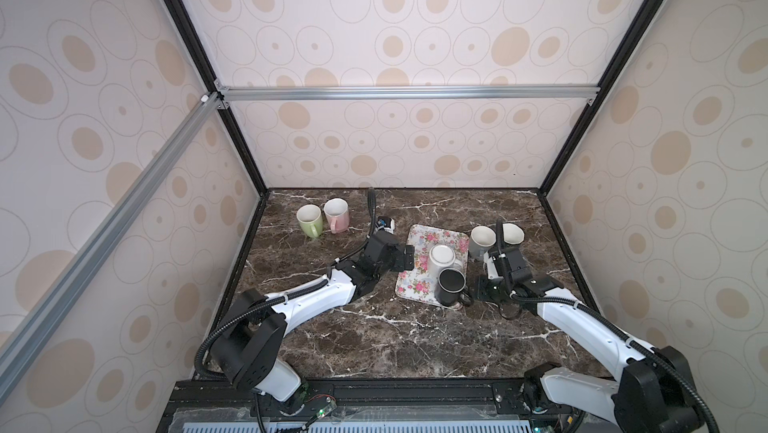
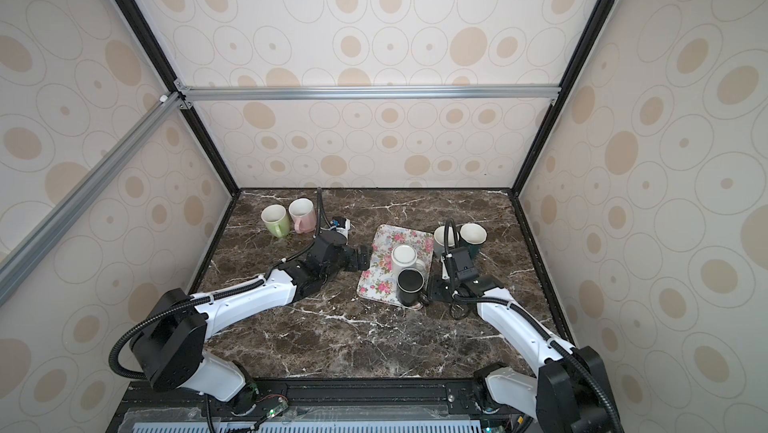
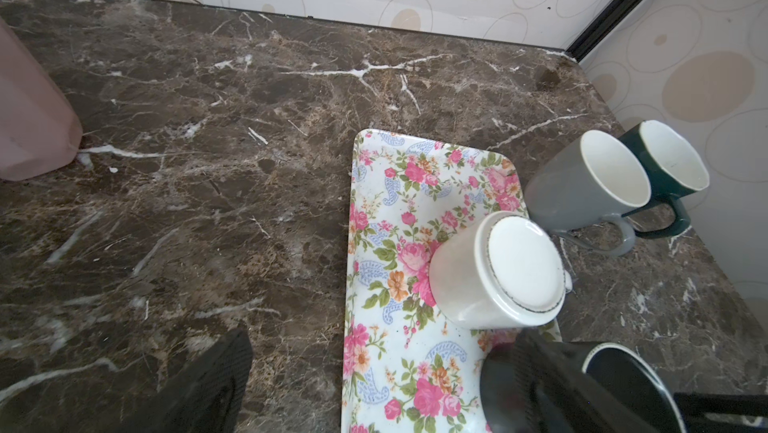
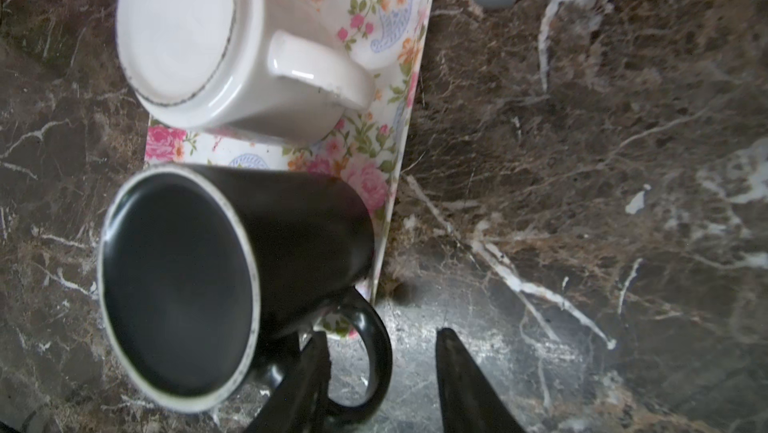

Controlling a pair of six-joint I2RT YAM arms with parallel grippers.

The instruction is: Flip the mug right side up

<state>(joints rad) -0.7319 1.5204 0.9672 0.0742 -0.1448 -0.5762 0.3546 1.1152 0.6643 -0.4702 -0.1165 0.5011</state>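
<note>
**The white mug sits bottom-up on the tray**

Look at the flowery tray (image 1: pixel 417 239), a bit right of the middle of the table (image 1: pixel 374 339). The white mug (image 1: pixel 441 259) sits on it with its bottom up and its handle pointing right. I think that is the one you need to flip. The black mug (image 1: pixel 451 286) stands mouth up on the tray's near end, so it looks done.

Your left gripper (image 1: pixel 409 258) hangs at the tray's left edge. Its fingers are spread wide and hold nothing. It faces the white mug, likely to grab it from the side.

Your right gripper (image 4: pixel 382 333) is low by the black mug's handle. The handle sits close to its fingers, but a gap shows, so it grips nothing.

The table is dark brown stone with white cracks, and I guess it is hard and slippery. A green mug (image 1: pixel 309 222) and a pink mug (image 1: pixel 336 215) stand far left. A grey mug (image 1: pixel 481 242) and a dark green mug (image 1: pixel 512 234) stand right of the tray. Walls (image 1: pixel 395 140) with tan circles close three sides.
</note>
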